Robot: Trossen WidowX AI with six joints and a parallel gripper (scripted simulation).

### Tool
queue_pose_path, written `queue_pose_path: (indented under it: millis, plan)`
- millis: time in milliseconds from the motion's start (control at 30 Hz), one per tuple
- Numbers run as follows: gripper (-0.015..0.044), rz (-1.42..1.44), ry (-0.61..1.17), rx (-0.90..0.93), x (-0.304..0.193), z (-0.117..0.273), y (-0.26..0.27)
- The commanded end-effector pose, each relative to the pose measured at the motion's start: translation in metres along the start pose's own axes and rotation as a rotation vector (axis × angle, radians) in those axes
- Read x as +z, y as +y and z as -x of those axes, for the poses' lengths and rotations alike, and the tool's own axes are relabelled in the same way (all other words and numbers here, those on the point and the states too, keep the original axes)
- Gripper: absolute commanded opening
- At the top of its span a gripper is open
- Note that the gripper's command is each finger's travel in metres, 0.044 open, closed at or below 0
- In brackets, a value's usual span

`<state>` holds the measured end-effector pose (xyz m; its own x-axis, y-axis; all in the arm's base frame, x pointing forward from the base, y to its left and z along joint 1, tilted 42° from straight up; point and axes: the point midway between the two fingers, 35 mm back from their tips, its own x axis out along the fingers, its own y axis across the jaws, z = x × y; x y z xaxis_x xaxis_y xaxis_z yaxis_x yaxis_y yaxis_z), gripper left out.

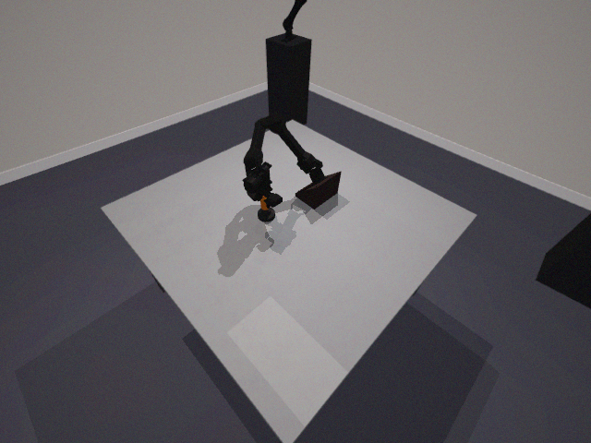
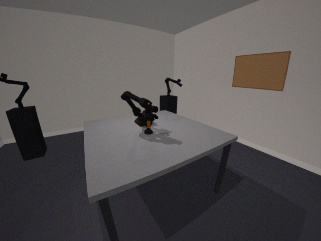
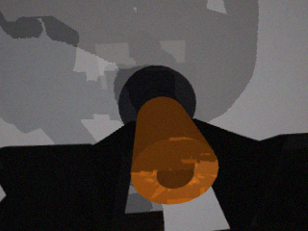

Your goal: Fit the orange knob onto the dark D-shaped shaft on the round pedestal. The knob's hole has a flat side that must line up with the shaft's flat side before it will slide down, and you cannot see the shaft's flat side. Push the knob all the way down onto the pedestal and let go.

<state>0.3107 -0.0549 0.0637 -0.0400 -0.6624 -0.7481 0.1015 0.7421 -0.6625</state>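
The orange knob (image 1: 263,205) (image 2: 148,124) (image 3: 161,120) is a tapered cylinder, upright or nearly so, directly above the dark round pedestal (image 1: 265,216) (image 2: 148,131) (image 3: 154,79). My gripper (image 1: 264,197) (image 2: 148,121) (image 3: 163,125) is shut on the knob, one dark finger on each side of it in the wrist view. The knob's lower end is close over the pedestal, with a short dark part between them in the exterior view. The shaft is hidden behind or under the knob in the wrist view. Whether its tip is inside the hole, and where its flat side faces, I cannot tell.
The pedestal stands on the pale table (image 1: 305,267) (image 2: 124,158). The arm's dark reddish base (image 1: 320,191) (image 2: 140,121) stands behind the pedestal. The arm's shadow falls around the pedestal. Dark pillars (image 1: 288,76) (image 2: 25,132) with other arms stand off the table.
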Motion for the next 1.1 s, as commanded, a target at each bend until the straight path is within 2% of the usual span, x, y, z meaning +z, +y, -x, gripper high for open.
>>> queue_pose_path:
  millis: [0, 200, 400, 1067]
  plan:
    - [0.0, 0.006, -0.004, -0.003, 0.001, 0.0025, 0.0001]
    - [0.0, 0.031, -0.004, -0.003, -0.0014, 0.0046, -0.0001]
    - [0.0, 0.215, -0.004, -0.003, -0.0043, 0.0056, 0.0002]
    - [0.0, 0.215, -0.004, -0.003, -0.0015, -0.0002, -0.0003]
